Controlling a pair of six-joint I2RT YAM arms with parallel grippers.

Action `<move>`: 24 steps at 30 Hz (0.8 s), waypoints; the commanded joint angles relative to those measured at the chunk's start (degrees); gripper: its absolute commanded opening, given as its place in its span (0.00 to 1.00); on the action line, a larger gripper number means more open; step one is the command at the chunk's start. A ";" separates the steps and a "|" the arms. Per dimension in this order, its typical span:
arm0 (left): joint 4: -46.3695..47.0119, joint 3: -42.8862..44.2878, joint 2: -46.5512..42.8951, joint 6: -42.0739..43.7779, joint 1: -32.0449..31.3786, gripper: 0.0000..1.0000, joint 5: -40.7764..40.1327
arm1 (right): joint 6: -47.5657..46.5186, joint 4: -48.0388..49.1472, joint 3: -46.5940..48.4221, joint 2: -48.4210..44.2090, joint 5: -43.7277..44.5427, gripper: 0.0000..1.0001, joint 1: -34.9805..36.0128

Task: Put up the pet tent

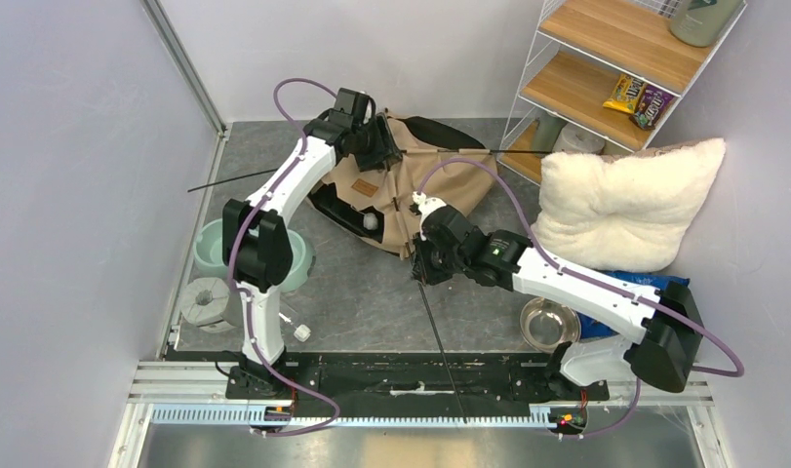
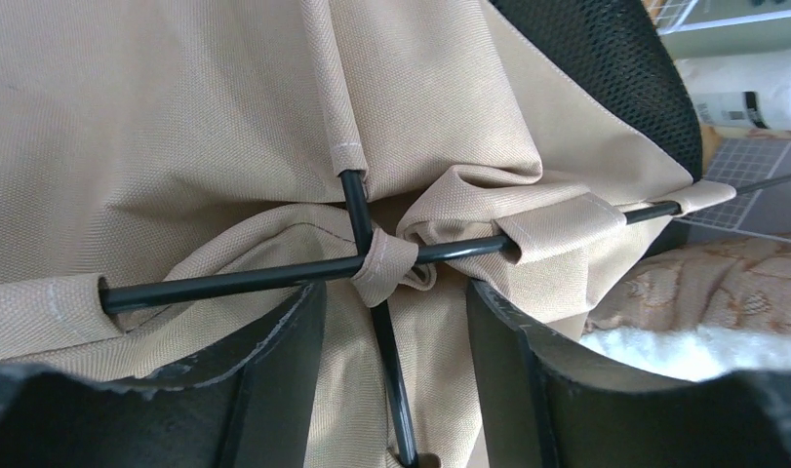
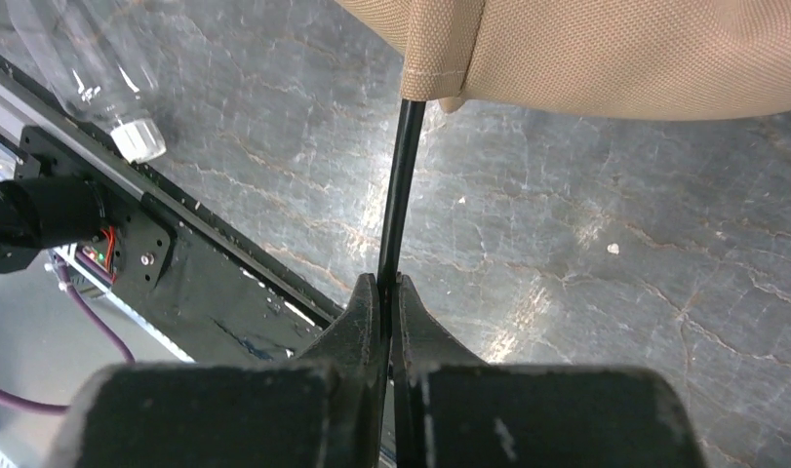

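Observation:
The pet tent (image 1: 440,190) is a crumpled tan fabric heap with a black base, lying at the back middle of the floor. Two thin black poles cross under a fabric loop (image 2: 381,268) on top of it. My left gripper (image 1: 383,144) is open and hangs over that crossing; one pole (image 2: 396,380) runs between its fingers without contact. My right gripper (image 1: 422,273) is shut on the same pole (image 3: 399,185) just below the tent's hem (image 3: 450,83). That pole (image 1: 442,336) runs on toward the near rail.
A fluffy white pillow (image 1: 625,200) leans at the right by a wire shelf (image 1: 606,68) with snack bags. A steel bowl (image 1: 547,322) sits near the right arm's base. A green bowl (image 1: 211,249), a grey roll (image 1: 206,300) and a plastic bottle (image 3: 89,68) lie left.

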 commanded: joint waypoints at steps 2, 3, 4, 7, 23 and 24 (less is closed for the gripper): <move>4.44 3.22 -5.08 -0.20 0.02 0.63 2.91 | 0.82 13.81 -2.15 -3.59 8.59 0.00 -0.89; 4.53 3.22 -5.48 -0.20 0.05 0.65 3.07 | 1.12 14.35 -2.14 -3.58 9.90 0.00 -0.89; 4.78 3.06 -6.04 -0.19 0.02 0.66 3.20 | 1.63 15.42 -2.35 -3.57 11.05 0.00 -0.89; 5.97 2.01 -8.06 -0.22 0.04 0.68 3.92 | 2.89 19.83 -3.65 -3.50 13.87 0.00 -0.89; 12.97 -13.12 -23.97 2.59 0.20 0.70 4.12 | 7.84 27.71 -1.14 -0.01 21.32 0.00 -1.81; 14.48 -15.53 -25.41 2.73 0.12 0.70 5.18 | 8.27 28.15 -1.25 0.12 21.06 0.00 -2.10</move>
